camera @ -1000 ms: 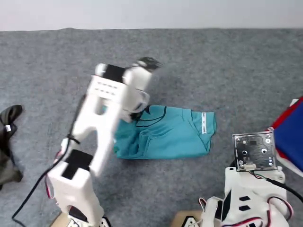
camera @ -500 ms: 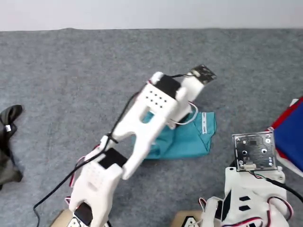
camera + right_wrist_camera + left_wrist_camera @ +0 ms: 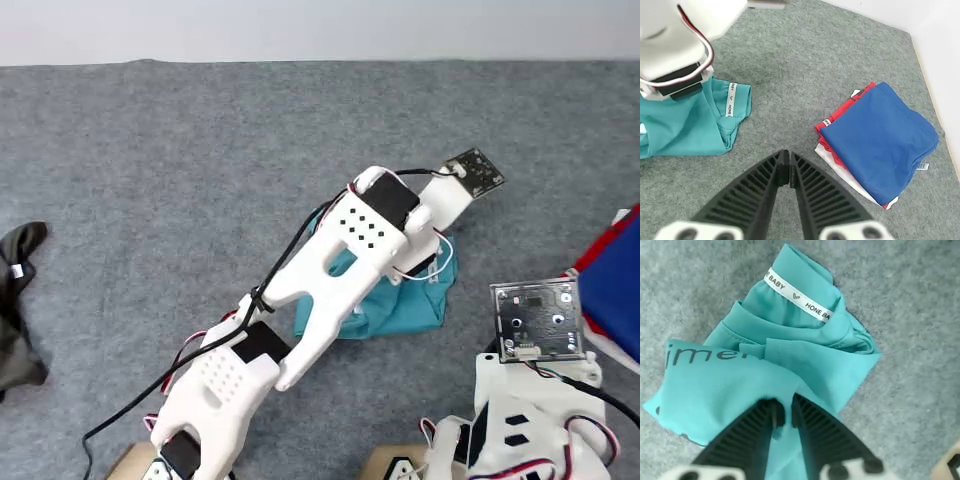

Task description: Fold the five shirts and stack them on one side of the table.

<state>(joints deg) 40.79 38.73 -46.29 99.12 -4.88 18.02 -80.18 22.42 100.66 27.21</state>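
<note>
Pinching the teal shirt (image 3: 800,355) at mid-table.
Nearest, the right gripper (image 3: 786,169) hangs closed, empty, over grey mat (image 3: 790,75). Farther, the left gripper (image 3: 783,412) clamps a teal fold. Folded blue shirt (image 3: 880,135) tops the right-side stack.

The grey, felt-covered table (image 3: 120,160) ends at a plain white wall (image 3: 300,30) behind.

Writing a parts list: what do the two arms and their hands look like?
The left arm and right arm are white shells with black motor blocks and black, red and white cables. The left hand and right hand have black ribbed fingers.
</note>
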